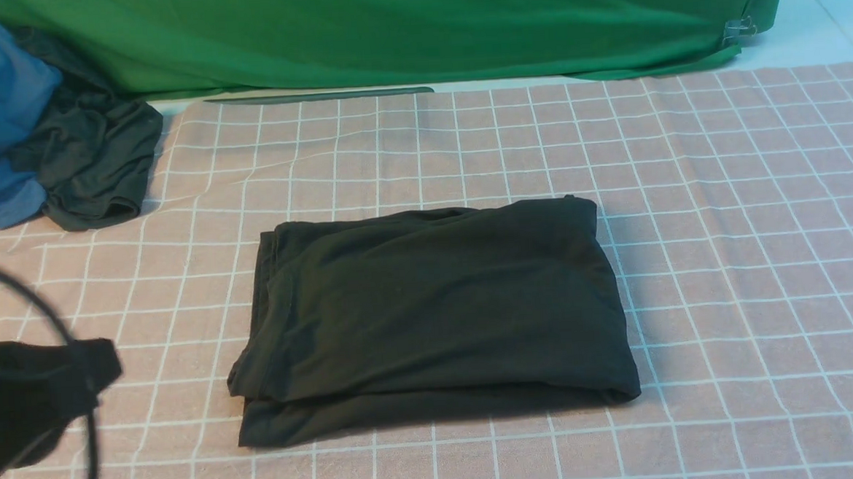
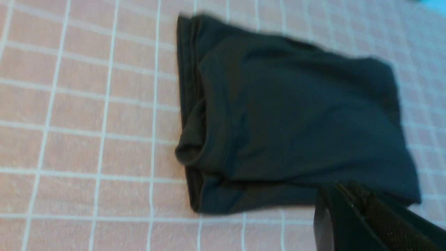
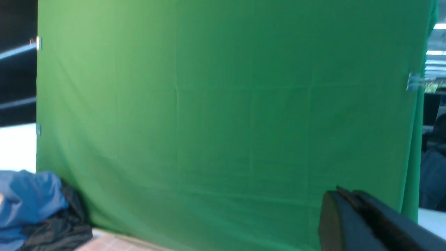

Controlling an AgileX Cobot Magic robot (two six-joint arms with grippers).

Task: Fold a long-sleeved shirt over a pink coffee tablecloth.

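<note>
I see the long-sleeved shirt point(image 1: 430, 312) folded into a compact rectangle at mid pink coffee tablecloth point(image 1: 726, 253). Left pincer point(image 2: 343, 195) and right pincer point(image 3: 345, 198) are both clenched, grasping nothing. Risk: the left pincer, if lowered onto the shirt, could snag the layers and undo the fold.

The front view is evenly and softly lit, with a faint shadow along the right edge of the folded shirt point(image 1: 430, 316) on the pink tablecloth point(image 1: 748, 252). The left wrist view is blurred, the shirt's edges smeared. The green cloth point(image 3: 223, 122) shows no glare.
</note>
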